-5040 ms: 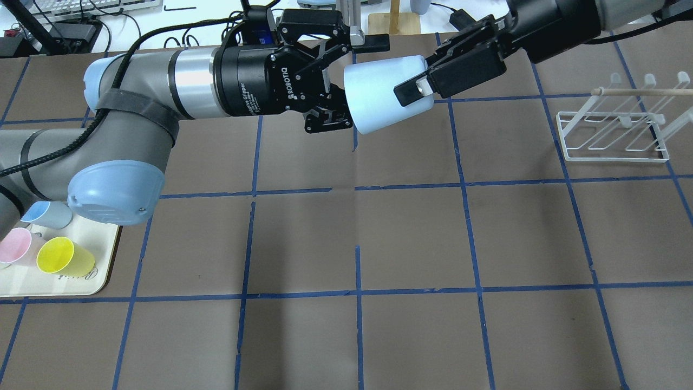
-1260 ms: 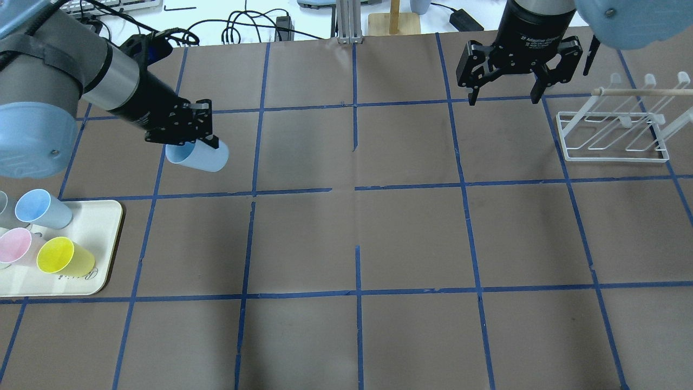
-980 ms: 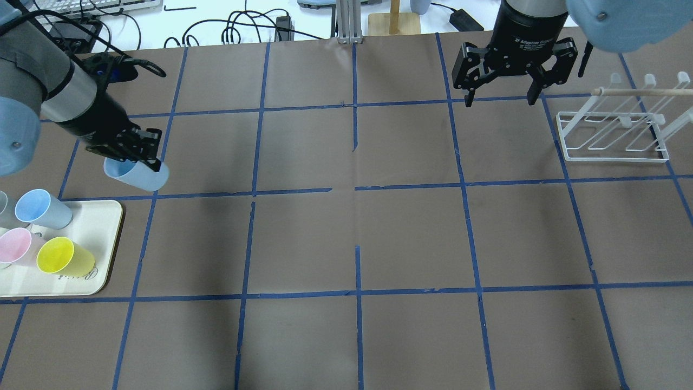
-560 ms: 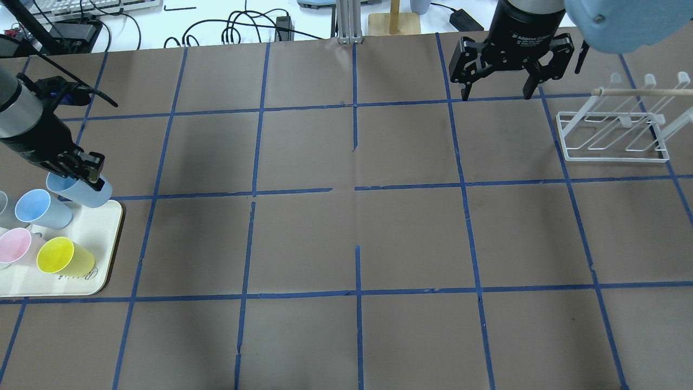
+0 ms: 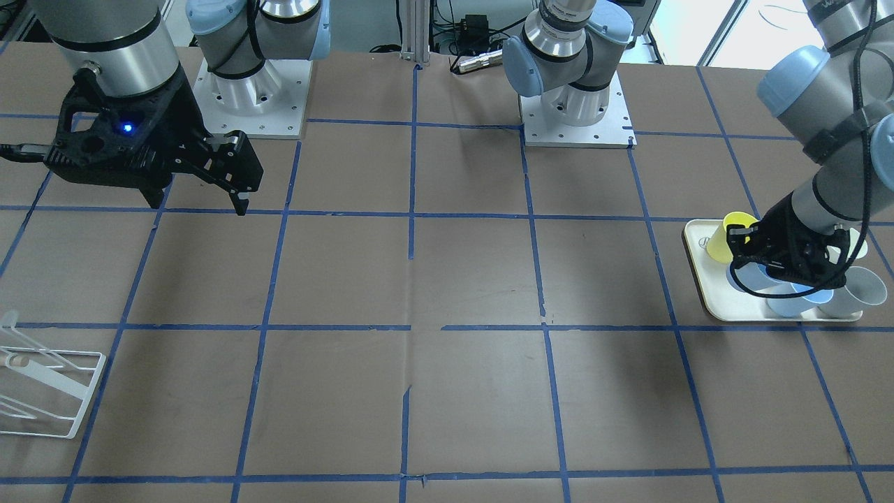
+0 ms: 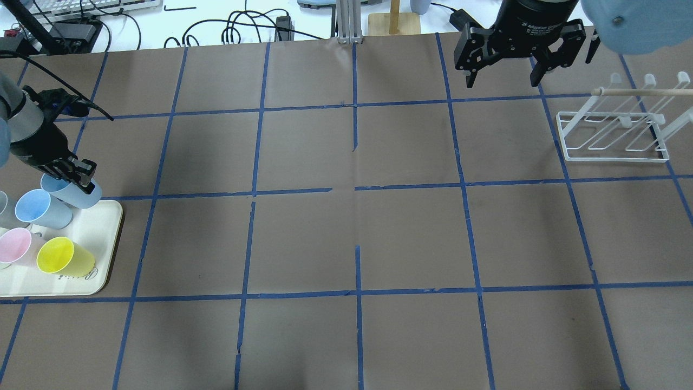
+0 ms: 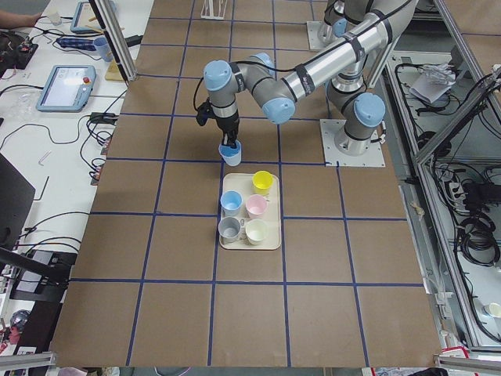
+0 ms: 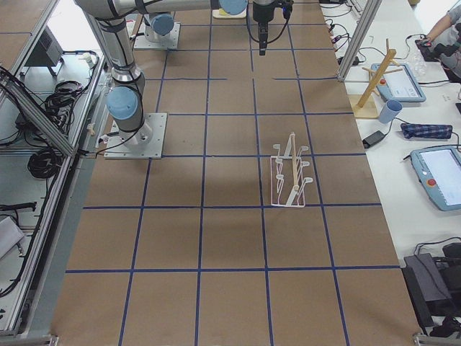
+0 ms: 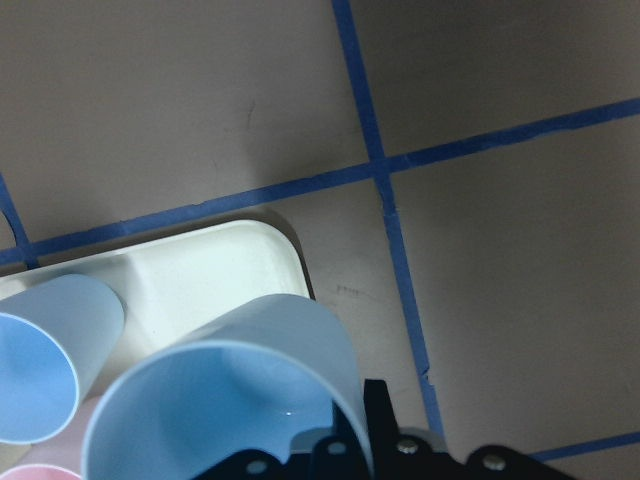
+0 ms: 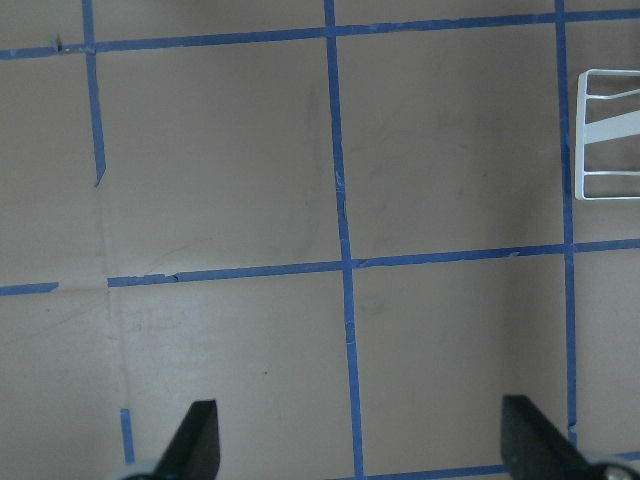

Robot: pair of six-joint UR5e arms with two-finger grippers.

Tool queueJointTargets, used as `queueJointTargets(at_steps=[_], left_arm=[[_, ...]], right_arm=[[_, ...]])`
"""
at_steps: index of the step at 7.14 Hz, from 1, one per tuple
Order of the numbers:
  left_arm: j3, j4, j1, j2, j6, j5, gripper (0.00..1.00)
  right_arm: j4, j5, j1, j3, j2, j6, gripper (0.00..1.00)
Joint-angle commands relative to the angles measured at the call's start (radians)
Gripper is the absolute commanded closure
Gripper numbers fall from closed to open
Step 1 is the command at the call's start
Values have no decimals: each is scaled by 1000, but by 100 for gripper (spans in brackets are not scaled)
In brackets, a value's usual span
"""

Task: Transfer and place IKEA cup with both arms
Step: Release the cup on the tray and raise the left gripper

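Observation:
My left gripper (image 6: 73,179) is shut on the pale-blue IKEA cup (image 6: 80,196). It holds the cup tilted at the far right corner of the cream tray (image 6: 100,238). I cannot tell whether the cup touches the tray. In the left wrist view the cup (image 9: 235,385) hangs over the tray's corner (image 9: 215,265). The front view shows the same gripper (image 5: 772,262) and cup (image 5: 749,279). My right gripper (image 6: 501,81) is open and empty, high over the table's far right. Its fingers (image 10: 198,440) are spread wide above bare table.
On the tray stand a second blue cup (image 6: 40,208), a pink cup (image 6: 16,246), a yellow cup (image 6: 59,257) and a grey cup (image 5: 855,290). A white wire rack (image 6: 612,132) stands at the far right, close to the right gripper.
My left gripper took the cup from the right gripper and carried it left and down to the tray's corner. The right gripper opened and drew back to the far right.

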State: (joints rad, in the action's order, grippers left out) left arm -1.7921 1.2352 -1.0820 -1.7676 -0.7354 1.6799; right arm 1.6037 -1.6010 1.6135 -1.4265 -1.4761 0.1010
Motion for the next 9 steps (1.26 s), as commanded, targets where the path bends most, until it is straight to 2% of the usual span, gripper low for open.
queueJointTargets(at_steps=[1,3,7,8,9], left_arm=[[2,-34,8,-55,-74,29,100],[-7,-86,88,-105,-107,27,100],[-12,-106,96,-153,-105,27,100],[-13,-100,96,-156,-107,24,89],[-13,-102,96,-159,-105,30,52]], right_arm=[[-5,0,0,0,-4,0,0],[-4,0,-7,0,-4,2,0],[-4,1,-6,0,-3,0,0],[-4,1,-6,0,-3,0,0],[-4,1,-6,0,-4,-1,0]])
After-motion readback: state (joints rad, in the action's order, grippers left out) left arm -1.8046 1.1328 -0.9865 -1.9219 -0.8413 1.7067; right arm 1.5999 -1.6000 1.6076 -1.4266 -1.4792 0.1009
